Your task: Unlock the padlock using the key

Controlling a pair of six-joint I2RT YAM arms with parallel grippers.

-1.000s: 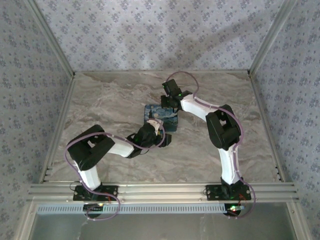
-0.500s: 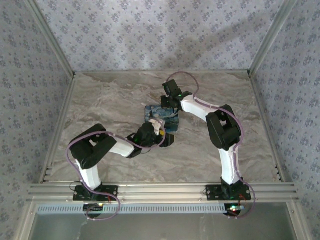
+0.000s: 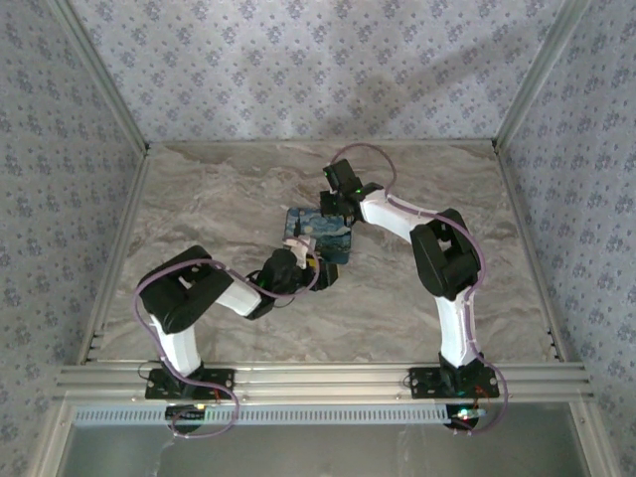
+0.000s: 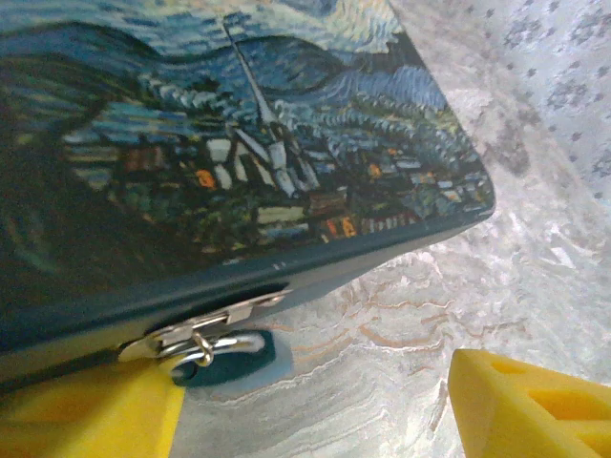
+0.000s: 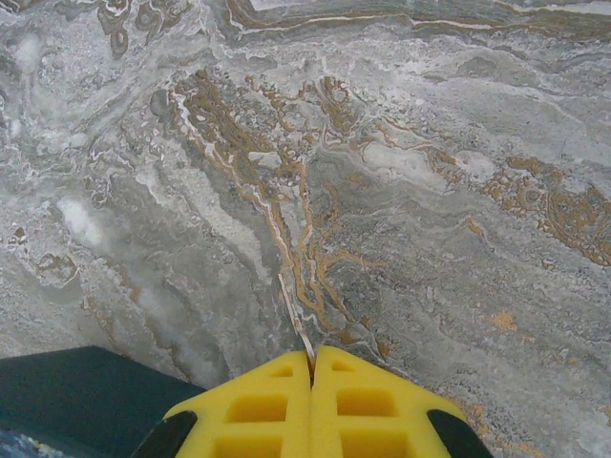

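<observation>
Two arms are seen on the marbled table [image 3: 199, 199] from above. The left arm [image 3: 189, 298] is bent low, and the left gripper [image 3: 298, 260] is held against the near edge of the one box [image 3: 320, 235], which is printed with a starry night scene.

In the left wrist view the box [image 4: 239, 143] is seen from close by, with the left gripper [image 4: 315, 386] set at its lower edge. Two yellow fingers [image 4: 86, 420] are counted there. They are spread wide apart and nothing is clamped between them. One metal hasp [image 4: 200, 327] is fixed to the dark rim of the box. One padlock [image 4: 239, 355], teal in body, is hung from the hasp by its silver shackle. It is found just beside the left finger. Whether they touch cannot be told.

Further right in the top view, the right gripper [image 3: 338, 206] is placed at the far side of the box, at the end of the right arm [image 3: 442, 258].

In the right wrist view the right gripper [image 5: 311, 367] is pointed down at the table. Its two yellow fingers [image 5: 258, 405] are pressed together. One thin pale blade is pinched between them and is taken to be the key [image 5: 294, 315], seen edge-on. A dark teal corner of the box [image 5: 76, 396] is seen just left of the fingers.
</observation>
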